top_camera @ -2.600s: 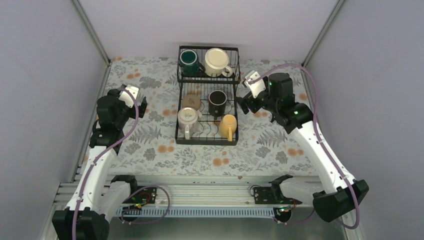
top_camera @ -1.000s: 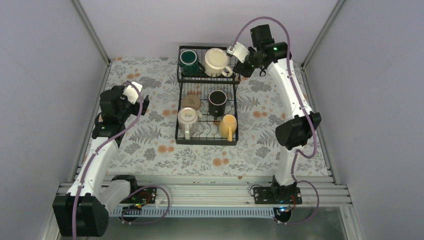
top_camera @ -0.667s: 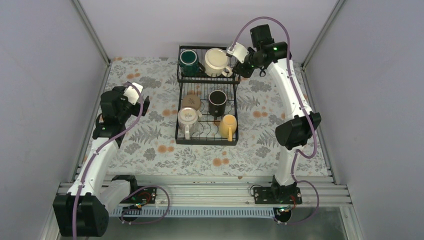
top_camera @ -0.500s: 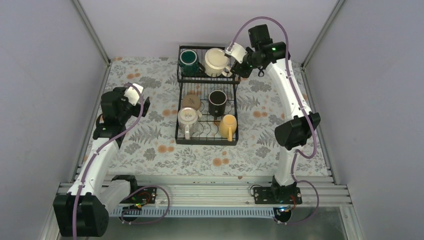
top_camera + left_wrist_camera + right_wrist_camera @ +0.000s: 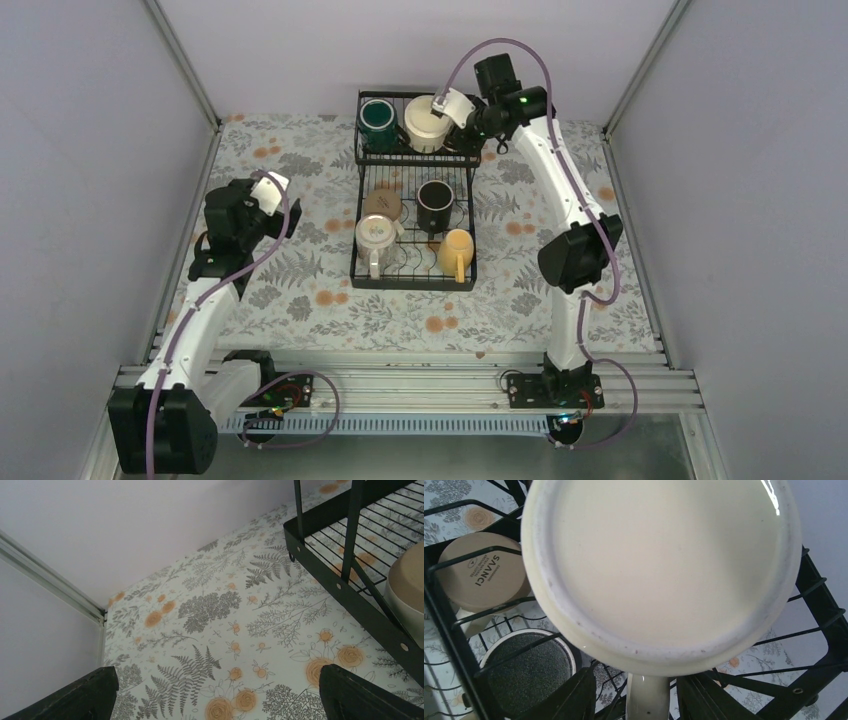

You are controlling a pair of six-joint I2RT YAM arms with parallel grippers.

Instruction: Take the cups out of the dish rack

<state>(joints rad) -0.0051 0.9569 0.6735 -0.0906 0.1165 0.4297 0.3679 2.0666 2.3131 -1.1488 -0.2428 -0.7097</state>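
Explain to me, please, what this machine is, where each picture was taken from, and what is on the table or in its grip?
These are two robot arms bolted at the near edge of a table, each ending in a two-finger gripper. The wide picture comes from a fixed camera above and behind them. The other two come from cameras on the wrists.

On the flowered table stands a black wire dish rack holding six mugs. The right gripper is at the cream mug in the raised basket. Its fingers sit on either side of the handle, not visibly clamped. The left gripper is open beside the rack and holds nothing.
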